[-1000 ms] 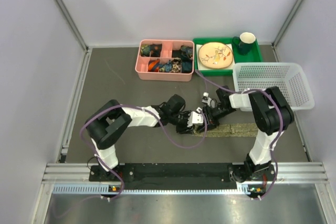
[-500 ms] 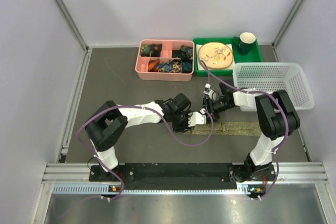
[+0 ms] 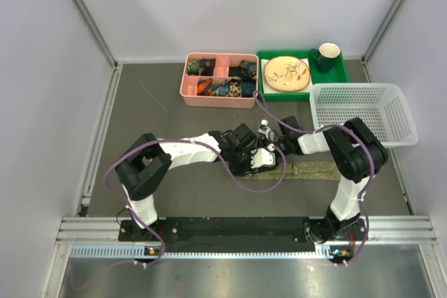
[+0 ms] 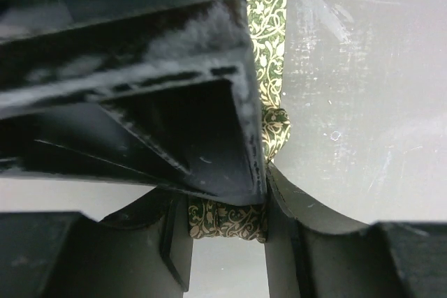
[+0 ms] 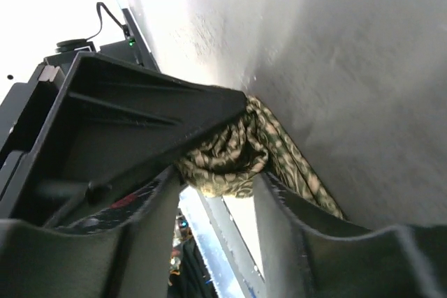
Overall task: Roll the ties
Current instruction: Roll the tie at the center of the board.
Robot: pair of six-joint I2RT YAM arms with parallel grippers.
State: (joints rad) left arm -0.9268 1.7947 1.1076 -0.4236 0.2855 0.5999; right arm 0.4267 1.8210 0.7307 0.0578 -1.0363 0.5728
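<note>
The tie (image 3: 314, 169) is olive-tan with a leafy pattern and lies flat along the near middle of the table, its left end wound into a small roll. My left gripper (image 3: 264, 160) is shut on that roll. In the left wrist view the roll (image 4: 227, 219) is pinched between the two fingers of the left gripper (image 4: 227, 232), and the flat strip runs away at the top. My right gripper (image 3: 271, 146) comes in from the right and stands open, its fingertips on either side of the same roll (image 5: 223, 162). In its own view the right gripper (image 5: 216, 190) meets the left gripper's finger.
A pink divided box (image 3: 218, 95) holding small items stands at the back. Right of it a green tray (image 3: 302, 93) carries a plate (image 3: 286, 73) and a green mug (image 3: 325, 56). A white mesh basket (image 3: 363, 113) sits at the right. Grey walls close in the table.
The right gripper let go of the tie, lifted, and moved left up to the roll. The left gripper kept its hold and shifted a little to the left.
</note>
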